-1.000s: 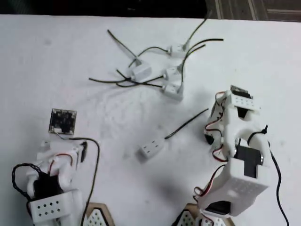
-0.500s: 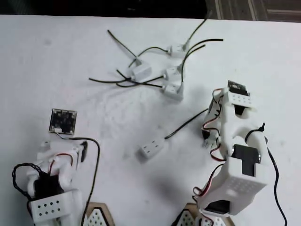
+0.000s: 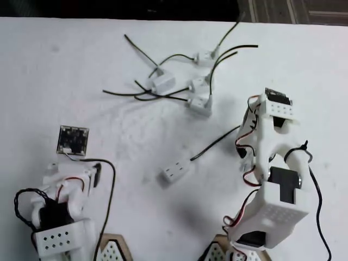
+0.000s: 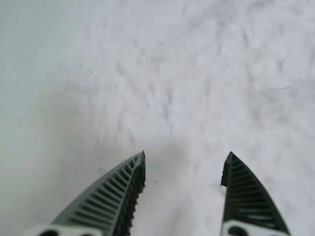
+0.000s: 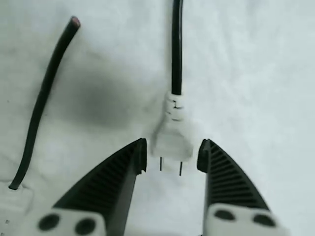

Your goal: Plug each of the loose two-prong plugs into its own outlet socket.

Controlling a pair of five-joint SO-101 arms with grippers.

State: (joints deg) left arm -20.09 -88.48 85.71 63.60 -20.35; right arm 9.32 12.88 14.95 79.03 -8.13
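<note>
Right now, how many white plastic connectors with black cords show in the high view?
5 white plastic connectors: four clustered far back, one alone mid-table. The right arm may hide others.

I see a white plug point(image 5: 171, 140) on a black cord point(image 5: 176, 49), black ribbed fingers point(image 5: 120, 172), white outlet point(image 3: 175, 172), white table point(image 3: 65, 65), white arms point(image 3: 277, 212).

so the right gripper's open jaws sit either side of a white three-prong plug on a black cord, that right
Not quite: the plug has two prongs, not three. The right wrist view shows the right gripper, jaws open, either side of the white two-prong plug on its black cord, with both metal prongs pointing back toward the gripper.
</note>
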